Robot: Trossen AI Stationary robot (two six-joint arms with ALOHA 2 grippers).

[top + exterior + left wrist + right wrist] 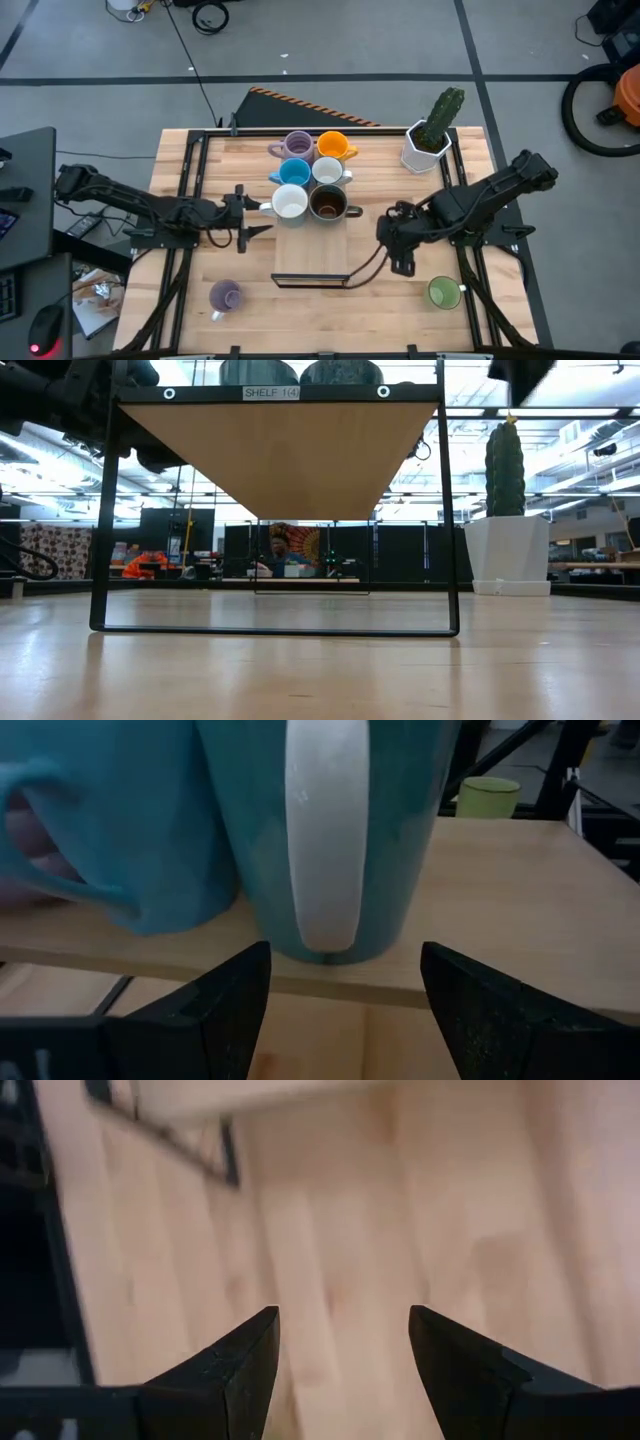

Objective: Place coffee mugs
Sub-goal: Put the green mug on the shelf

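Six mugs stand on the raised wooden shelf: lilac, orange, blue, white, white and dark brown. A second lilac mug lies on the table near its front left. The green mug stands at the front right. My left gripper is open, level at the shelf's left edge. Its fingers stand on either side of the near white mug's handle and just short of it. My right gripper is open and points down over bare table right of the shelf.
A white pot with a green cactus stands at the table's far right. The shelf's black frame rests on the table's middle. Black rails run along both sides. A person sits in the room far behind.
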